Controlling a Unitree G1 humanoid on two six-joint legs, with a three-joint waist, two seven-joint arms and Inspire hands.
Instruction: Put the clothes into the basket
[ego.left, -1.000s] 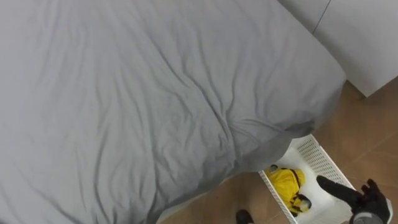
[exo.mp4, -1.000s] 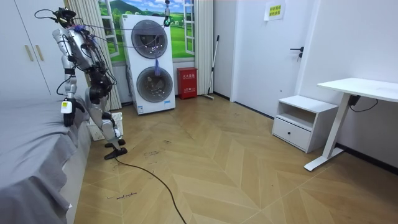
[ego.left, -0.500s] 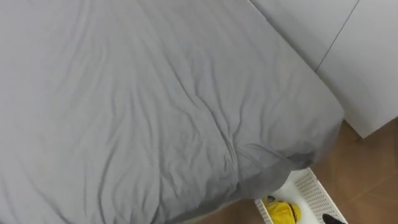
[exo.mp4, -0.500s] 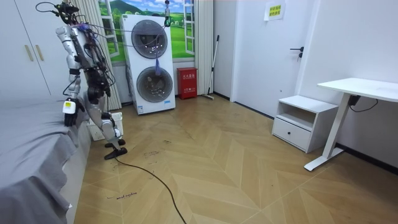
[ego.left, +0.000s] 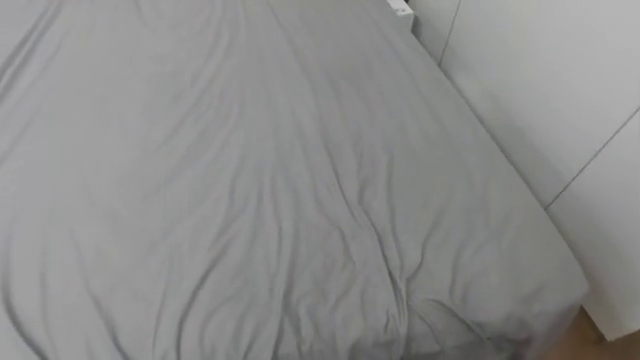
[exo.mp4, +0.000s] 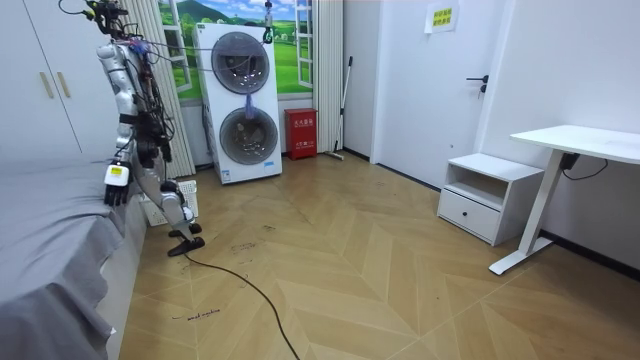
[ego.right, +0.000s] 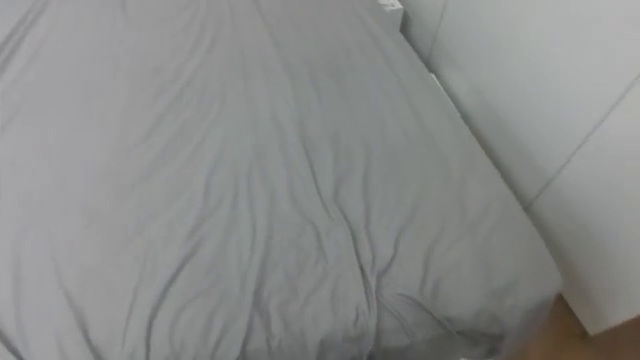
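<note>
Wrinkled grey bed (ego.left: 250, 180) below, white wardrobe (ego.left: 540, 90) along its right edge. Robot stands upright at bed's corner. Left hand (exo.mp4: 116, 186) hangs by the edge, fingers: open. Basket (exo.mp4: 155, 210) on floor behind its legs, contents unclear.

The bed (ego.left: 250, 180) offers a broad, flat stretch of grey sheet that a hand can cross freely. The white wardrobe (ego.left: 540, 90) runs close along its right edge and walls that side off. In the room view the robot stands at the bed's corner, hemmed in by the white basket (exo.mp4: 190, 195) at its legs and the stacked washers (exo.mp4: 240, 100) beyond, while the wooden floor (exo.mp4: 350, 270) lies open toward the room view's right.
</note>
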